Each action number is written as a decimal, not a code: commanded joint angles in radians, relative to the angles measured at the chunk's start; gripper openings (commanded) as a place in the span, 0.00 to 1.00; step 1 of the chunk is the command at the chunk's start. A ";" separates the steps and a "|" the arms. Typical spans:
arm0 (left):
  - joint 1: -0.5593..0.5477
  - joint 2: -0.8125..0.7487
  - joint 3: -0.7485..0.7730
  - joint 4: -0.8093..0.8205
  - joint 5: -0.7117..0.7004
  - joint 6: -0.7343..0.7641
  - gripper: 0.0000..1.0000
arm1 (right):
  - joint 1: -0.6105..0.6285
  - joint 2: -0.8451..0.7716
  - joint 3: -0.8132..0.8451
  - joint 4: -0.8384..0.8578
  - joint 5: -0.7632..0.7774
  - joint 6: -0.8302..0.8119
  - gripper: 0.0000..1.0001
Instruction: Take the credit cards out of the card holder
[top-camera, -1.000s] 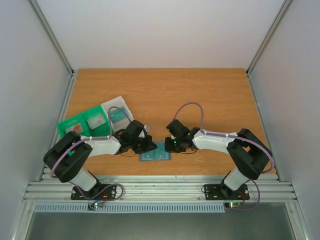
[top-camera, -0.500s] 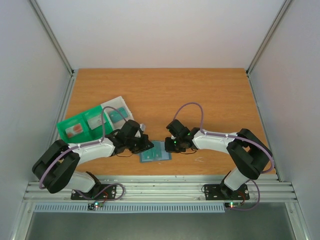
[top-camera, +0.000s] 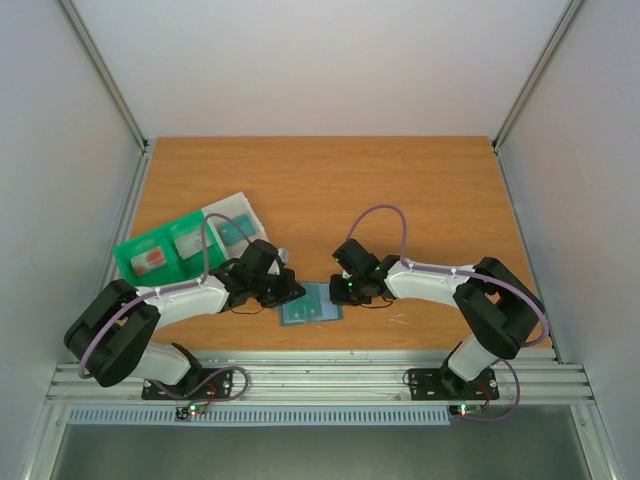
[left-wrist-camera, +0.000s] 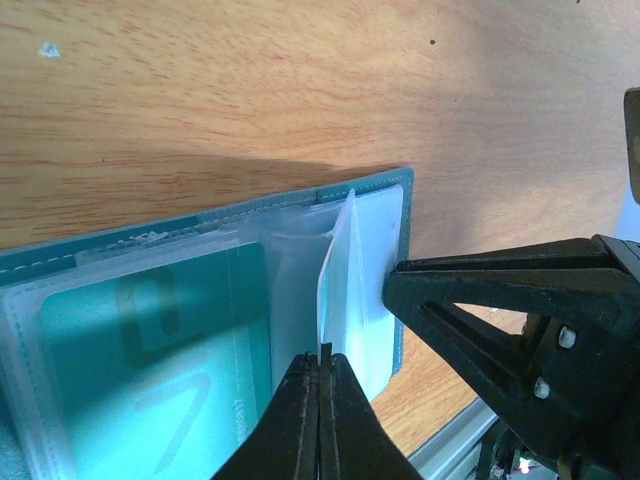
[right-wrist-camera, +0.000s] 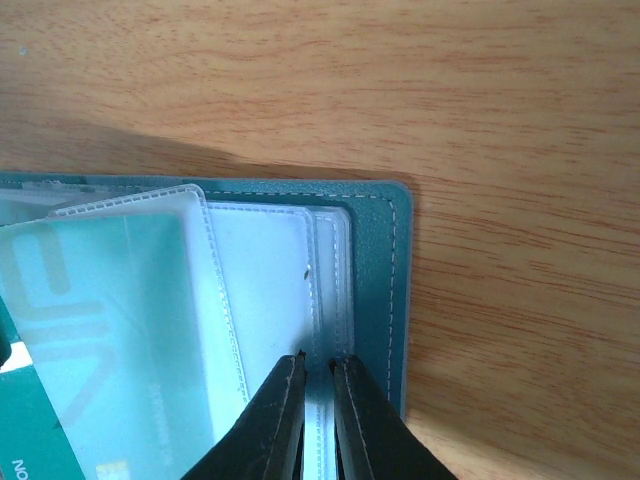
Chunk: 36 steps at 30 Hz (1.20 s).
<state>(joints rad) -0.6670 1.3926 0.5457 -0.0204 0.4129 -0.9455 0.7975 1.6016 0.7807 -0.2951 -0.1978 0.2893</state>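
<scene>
The slate-blue card holder (top-camera: 312, 308) lies open near the table's front edge, between both grippers. Its clear sleeves show in the left wrist view (left-wrist-camera: 100, 250) and the right wrist view (right-wrist-camera: 375, 260). A teal credit card (left-wrist-camera: 150, 350) sits inside a sleeve; it also shows in the right wrist view (right-wrist-camera: 110, 320). My left gripper (top-camera: 292, 293) is shut (left-wrist-camera: 323, 350) on a thin whitish leaf (left-wrist-camera: 338, 260) that stands on edge above the holder; sleeve or card, I cannot tell. My right gripper (top-camera: 338, 291) is nearly shut (right-wrist-camera: 318, 365), pinching the sleeve edges at the holder's right side.
A green tray (top-camera: 135, 250) at the left holds a reddish-pink card (top-camera: 150, 260) and another card (top-camera: 190, 240). A clear whitish tray (top-camera: 235, 215) behind it holds a teal card (top-camera: 237, 233). The metal rail (top-camera: 320, 380) runs just in front of the holder.
My left arm's elbow has swung left and lower since a second ago, with its gripper staying at the holder. The right arm and the holder have not moved.
</scene>
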 joint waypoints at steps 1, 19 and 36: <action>0.010 -0.022 -0.017 -0.018 0.008 0.021 0.00 | 0.000 0.017 -0.026 -0.058 0.041 -0.002 0.10; 0.033 -0.064 -0.040 -0.020 0.029 -0.017 0.00 | 0.000 0.006 -0.028 -0.062 0.048 0.003 0.10; 0.055 -0.132 -0.059 -0.060 0.020 -0.030 0.00 | 0.000 -0.007 -0.029 -0.067 0.063 0.008 0.10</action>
<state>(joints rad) -0.6216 1.2945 0.4934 -0.0620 0.4374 -0.9771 0.7975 1.5993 0.7784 -0.2993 -0.1806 0.2893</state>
